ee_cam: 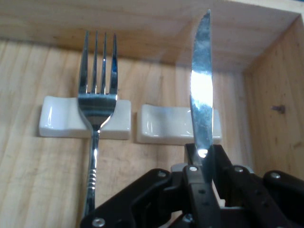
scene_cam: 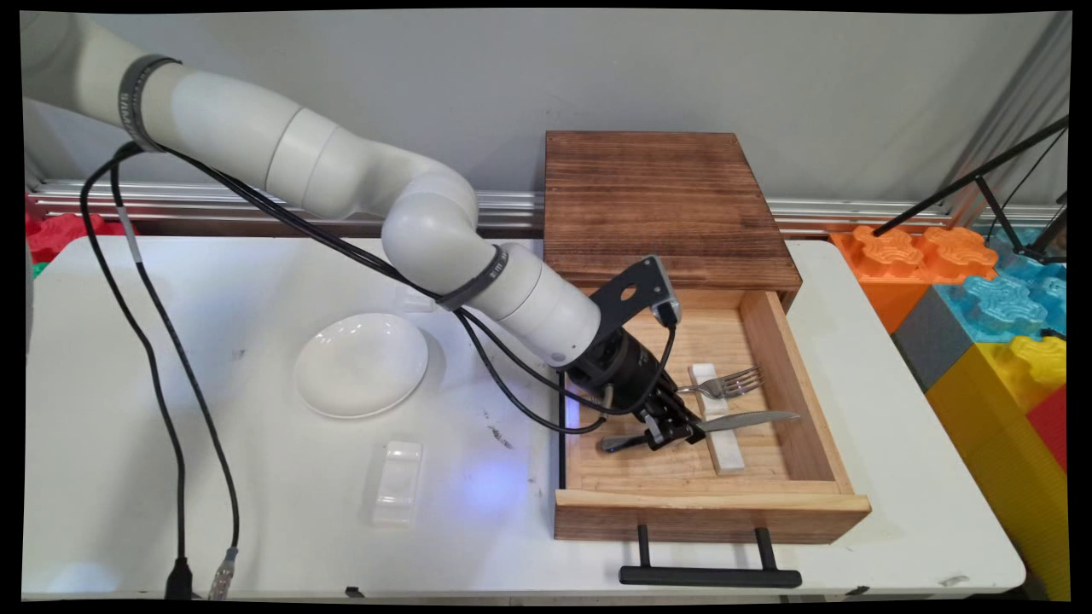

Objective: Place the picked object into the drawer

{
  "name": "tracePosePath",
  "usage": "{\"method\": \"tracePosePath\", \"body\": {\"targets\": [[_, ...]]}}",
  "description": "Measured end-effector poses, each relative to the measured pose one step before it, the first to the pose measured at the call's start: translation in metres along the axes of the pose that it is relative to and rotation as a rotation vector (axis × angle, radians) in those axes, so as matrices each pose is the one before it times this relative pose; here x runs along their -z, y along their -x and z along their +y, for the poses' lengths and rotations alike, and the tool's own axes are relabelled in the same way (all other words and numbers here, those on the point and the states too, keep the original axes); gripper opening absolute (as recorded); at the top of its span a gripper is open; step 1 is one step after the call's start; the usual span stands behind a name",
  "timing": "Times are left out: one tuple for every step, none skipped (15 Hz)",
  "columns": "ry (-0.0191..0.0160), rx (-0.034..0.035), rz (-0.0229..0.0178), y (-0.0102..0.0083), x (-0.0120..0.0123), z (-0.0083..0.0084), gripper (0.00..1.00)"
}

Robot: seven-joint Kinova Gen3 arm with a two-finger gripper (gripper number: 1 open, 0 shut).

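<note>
Knife (ee_cam: 202,90) pinched in my claw (scene_cam: 674,426) inside the drawer (scene_cam: 819,503), blade over the white rest (ee_cam: 178,124), fork (ee_cam: 97,104) beside it. Thin grip near the handle; I'd expect it to pivot or slip.

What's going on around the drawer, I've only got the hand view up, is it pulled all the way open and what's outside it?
Observer: The wooden drawer is pulled out of a dark wooden cabinet toward the table's near edge; its black handle stops just short of that edge.
Operator: Anything on the table beside it?
Observer: A white plate lies out on the table on the arm's side of the drawer, with a small clear rest nearer the camera.
Operator: Where is the gripper on the knife?
Observer: The gripper is shut on the knife at the handle end; the blade points toward the drawer's far side wall, lying across a white rest alongside the fork.
</note>
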Motion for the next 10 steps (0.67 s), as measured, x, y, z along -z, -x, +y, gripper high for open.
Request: {"method": "tracePosePath", "body": {"targets": [[-0.0003, -0.00149, -0.00104, 0.00144, -0.00215, -0.00052, 0.0], [-0.0001, -0.00154, -0.00125, 0.00154, -0.00229, -0.00055, 0.0], [0.00017, -0.00121, -0.00209, 0.00164, -0.00193, -0.0004, 0.0], [0.00014, -0.00134, -0.00232, 0.00179, -0.00188, -0.00045, 0.0], [0.00031, -0.00131, -0.00249, 0.0018, -0.00188, -0.00033, 0.0], [0.00026, -0.001, -0.00146, 0.00132, -0.00151, -0.00028, 0.0], [0.00027, -0.00057, -0.00119, 0.00082, -0.00108, -0.00012, 0.0], [0.00079, -0.00071, -0.00102, 0.00118, -0.00184, -0.00017, 0.0], [0.00079, -0.0004, -0.00063, 0.00084, -0.00153, -0.0001, 0.0], [0.00067, -0.00056, -0.00081, 0.00087, -0.0017, -0.00012, 0.0]]}}
